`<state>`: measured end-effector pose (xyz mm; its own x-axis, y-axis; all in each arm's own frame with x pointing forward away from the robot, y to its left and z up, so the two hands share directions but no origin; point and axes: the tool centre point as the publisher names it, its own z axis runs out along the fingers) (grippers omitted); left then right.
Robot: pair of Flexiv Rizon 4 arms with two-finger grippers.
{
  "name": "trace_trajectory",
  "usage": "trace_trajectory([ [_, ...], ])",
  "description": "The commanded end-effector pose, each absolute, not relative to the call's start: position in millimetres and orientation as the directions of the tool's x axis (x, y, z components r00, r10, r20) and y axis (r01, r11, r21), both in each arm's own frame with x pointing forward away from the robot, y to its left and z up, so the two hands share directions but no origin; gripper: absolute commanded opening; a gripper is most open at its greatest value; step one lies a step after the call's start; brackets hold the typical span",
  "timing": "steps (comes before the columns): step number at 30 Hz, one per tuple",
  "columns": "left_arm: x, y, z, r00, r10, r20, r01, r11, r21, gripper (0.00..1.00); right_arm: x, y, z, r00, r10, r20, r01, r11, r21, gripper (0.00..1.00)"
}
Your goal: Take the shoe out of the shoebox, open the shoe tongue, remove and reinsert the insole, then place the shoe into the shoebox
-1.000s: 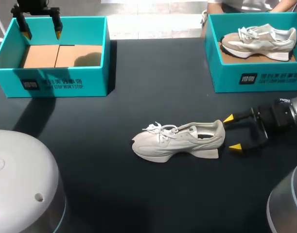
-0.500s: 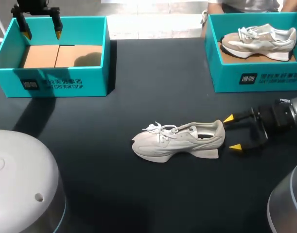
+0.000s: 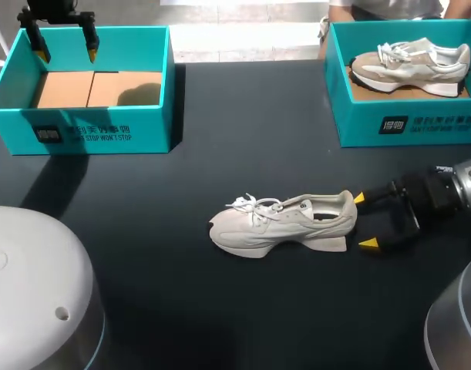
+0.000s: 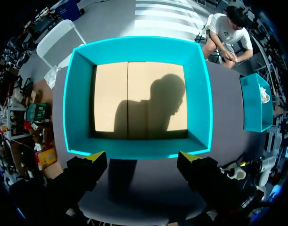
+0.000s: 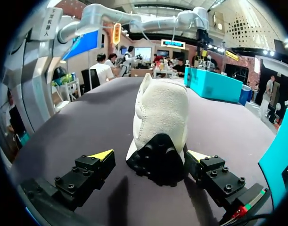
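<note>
The white shoe (image 3: 285,223) stands on its sole near the middle of the dark table (image 3: 243,123), out of any box. Its toe points to the left arm's side, and its heel sits between the wide-apart yellow tips of the right gripper (image 3: 365,221), which do not look like they are squeezing it. At the far left corner is a blue-green shoebox (image 3: 96,131) with a bare brown floor, and the left gripper (image 3: 67,54) hangs above it with fingers apart and nothing in them, while a second box (image 3: 420,123) at the far right corner holds another shoe (image 3: 408,65).
</note>
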<state>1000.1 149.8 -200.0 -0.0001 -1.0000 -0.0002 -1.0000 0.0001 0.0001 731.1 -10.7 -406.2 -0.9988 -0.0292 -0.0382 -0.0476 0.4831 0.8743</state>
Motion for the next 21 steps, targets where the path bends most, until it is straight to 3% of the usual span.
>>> trace_trajectory([
  [1,1000,150,-200,0.000,-1.000,0.000,-1.000,0.000,0.000,1.00,731,-3,-410,-0.999,-0.004,-0.040,-0.037,0.474,0.880,1.00],
  [21,1000,150,-200,0.000,-1.000,0.000,-1.000,0.000,0.000,1.00,737,30,-419,-0.999,0.029,-0.019,-0.004,0.438,0.899,1.00],
])
